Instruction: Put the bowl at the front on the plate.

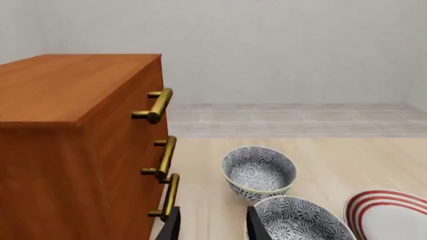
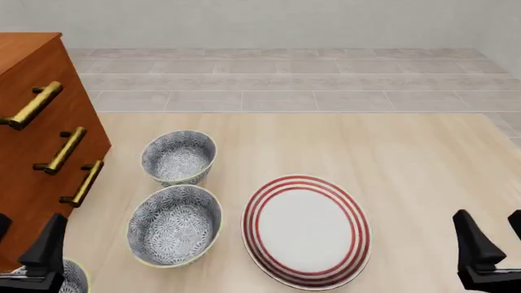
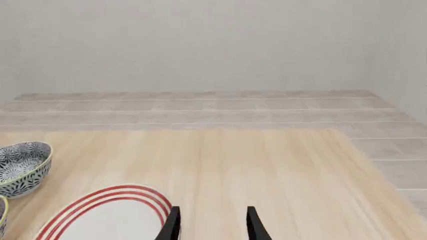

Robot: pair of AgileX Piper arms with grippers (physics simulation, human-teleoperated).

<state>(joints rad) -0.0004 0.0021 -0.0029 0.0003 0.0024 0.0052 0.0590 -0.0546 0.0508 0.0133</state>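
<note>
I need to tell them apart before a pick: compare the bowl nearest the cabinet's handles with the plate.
The far bowl is deep with tall walls; the plate is flat and shallow. The far bowl carries a dense blue-grey floral pattern inside and is plain pale green outside; the plate is plain white with three red rings round its rim. The plate is clearly wider than the far bowl. Both are round, upright, empty and rest on the wooden table.

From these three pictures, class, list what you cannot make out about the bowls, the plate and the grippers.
1. Front bowl: front view, mostly cut off by the bottom edge and behind the left gripper.
2. Plate: left wrist view, cut off at the corner.
3. Right gripper: front view, edges crop it.
4. Drawers' contents: cabinet fronts are shut.
</note>
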